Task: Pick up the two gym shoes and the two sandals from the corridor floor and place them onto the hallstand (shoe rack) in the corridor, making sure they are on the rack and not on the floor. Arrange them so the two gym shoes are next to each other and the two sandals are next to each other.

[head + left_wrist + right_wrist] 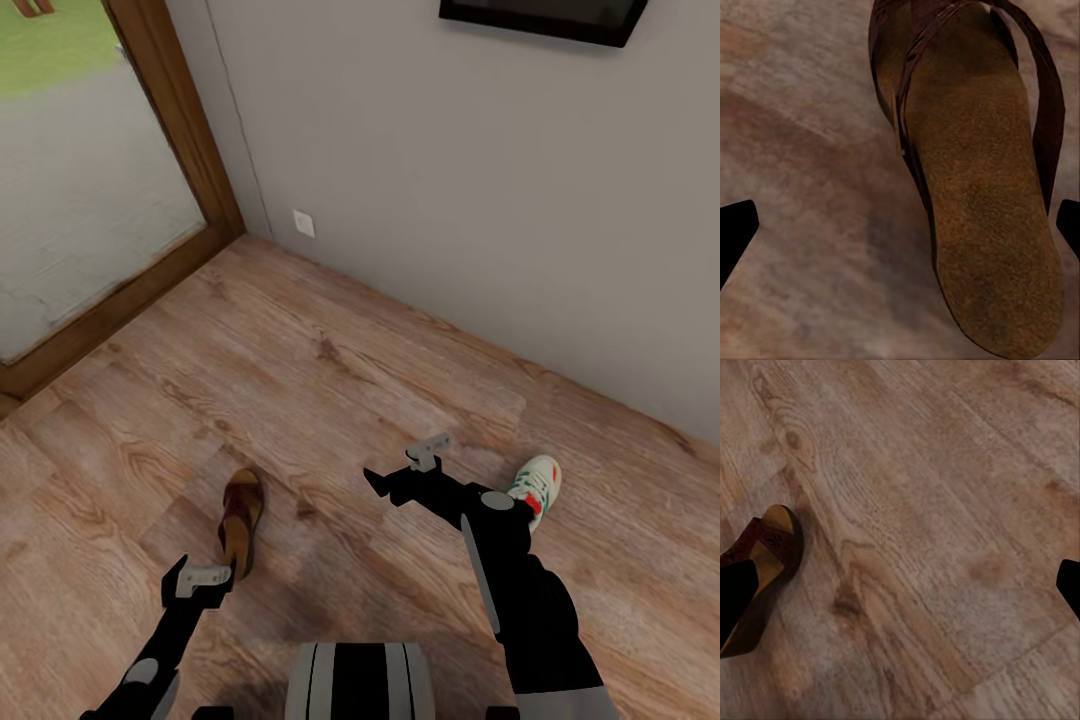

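**Lining up on the first sandal**

Head view first: we've got one brown sandal [241,522] lying flat on the corridor floor [330,370], with our left tool [197,584] hanging just beside its near end, fingers apart and nothing in them. The right tool [405,476] floats over bare planks, also spread open and empty. One gym shoe [534,486] sits just beyond the right forearm, partly hidden by it. No rack in sight, so we reckon we're at the very start, first pickup.

Left wrist view: the sandal [982,195] sits right under the camera, tan footbed up, straps at the far end. The dark fingertips [736,229] show at both edges, wide apart, and the sandal lies toward one side of the gap, not centred.

Right wrist view: mostly floor, with the sandal [763,562] off at the edge.

Next up, we'd say: shift the left tool sideways to centre it, drop down, then close across the sole.
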### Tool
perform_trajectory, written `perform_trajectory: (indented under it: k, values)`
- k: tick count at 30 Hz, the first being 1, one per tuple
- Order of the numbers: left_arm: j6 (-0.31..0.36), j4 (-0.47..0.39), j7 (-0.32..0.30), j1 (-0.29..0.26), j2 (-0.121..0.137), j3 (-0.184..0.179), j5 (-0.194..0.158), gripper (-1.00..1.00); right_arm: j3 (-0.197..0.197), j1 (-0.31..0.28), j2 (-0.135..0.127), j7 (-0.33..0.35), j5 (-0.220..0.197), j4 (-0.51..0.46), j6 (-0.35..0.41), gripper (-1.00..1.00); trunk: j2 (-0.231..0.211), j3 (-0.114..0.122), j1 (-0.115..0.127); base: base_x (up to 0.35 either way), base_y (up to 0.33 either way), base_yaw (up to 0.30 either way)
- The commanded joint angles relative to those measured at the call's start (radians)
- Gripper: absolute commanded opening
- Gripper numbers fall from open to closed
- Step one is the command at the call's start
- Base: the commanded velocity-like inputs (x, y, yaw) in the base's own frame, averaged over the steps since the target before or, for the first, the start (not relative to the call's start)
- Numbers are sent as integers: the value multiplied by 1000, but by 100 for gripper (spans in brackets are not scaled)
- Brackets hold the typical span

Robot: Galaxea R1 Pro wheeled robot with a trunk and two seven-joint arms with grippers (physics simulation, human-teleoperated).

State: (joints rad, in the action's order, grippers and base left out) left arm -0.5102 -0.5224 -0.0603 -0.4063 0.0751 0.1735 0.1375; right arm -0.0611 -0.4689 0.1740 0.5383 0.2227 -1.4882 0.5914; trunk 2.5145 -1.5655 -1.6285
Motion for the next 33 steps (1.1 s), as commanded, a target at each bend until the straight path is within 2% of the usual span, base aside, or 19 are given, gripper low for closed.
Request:
perform_trajectory:
  k: [1,14,26,33]
  values:
    - [-2,-24,-5,-1,-1,8,9,100,1,0,1,8,10,-1,2,100,0,-2,0,0,0,1]
    - [0,-53,-4,0,-9,6,10,100,2,0,1,8,10,-2,2,100,0,-4,0,0,0,0]
    - [-3,-46,-4,0,-9,4,5,100,3,0,1,8,10,-3,2,100,0,-4,0,0,0,-188]
    - [-4,-43,-4,0,-9,3,4,100,3,0,1,8,10,-3,2,100,2,-27,-3,0,0,-34]
